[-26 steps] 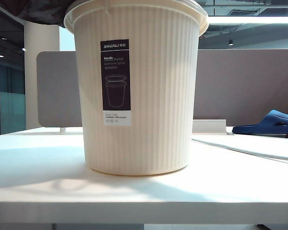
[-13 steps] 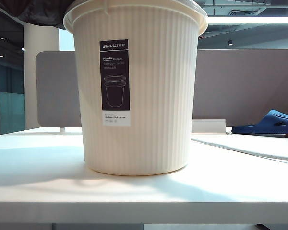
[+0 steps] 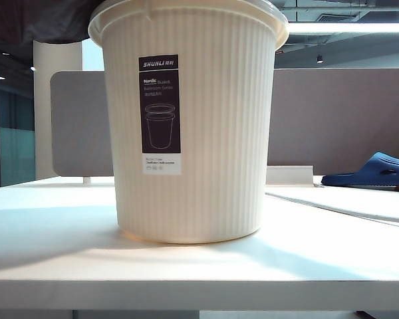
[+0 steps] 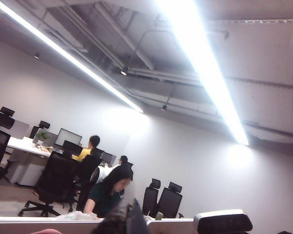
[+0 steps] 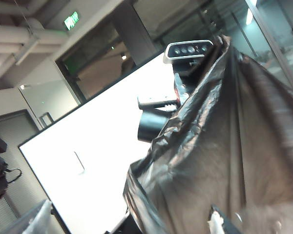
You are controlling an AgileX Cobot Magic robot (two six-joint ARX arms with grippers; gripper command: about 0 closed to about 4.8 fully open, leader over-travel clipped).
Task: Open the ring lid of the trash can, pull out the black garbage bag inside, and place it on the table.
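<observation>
The cream ribbed trash can (image 3: 206, 133) stands upright on the white table (image 3: 60, 259), its label facing me. The black garbage bag (image 3: 46, 20) hangs above and left of the can's rim. In the right wrist view the bag (image 5: 219, 146) drapes down from the left arm (image 5: 158, 124). My left gripper (image 4: 132, 225) is shut, with a peak of black plastic (image 4: 118, 218) pinched in it. The right gripper (image 5: 124, 226) is open, its fingers (image 5: 215, 224) wide apart beside the bag's folds. A dusty-pink sliver (image 4: 46, 231), seemingly the ring lid, shows at the frame's edge.
A grey-brown partition (image 3: 332, 119) runs behind the table. A blue slipper (image 3: 376, 171) lies at the far right on a neighbouring desk. Neither gripper shows in the exterior view.
The bag's dark mass at the upper left has spread wider and now fills that corner. The can shifted very slightly and sits still again.
</observation>
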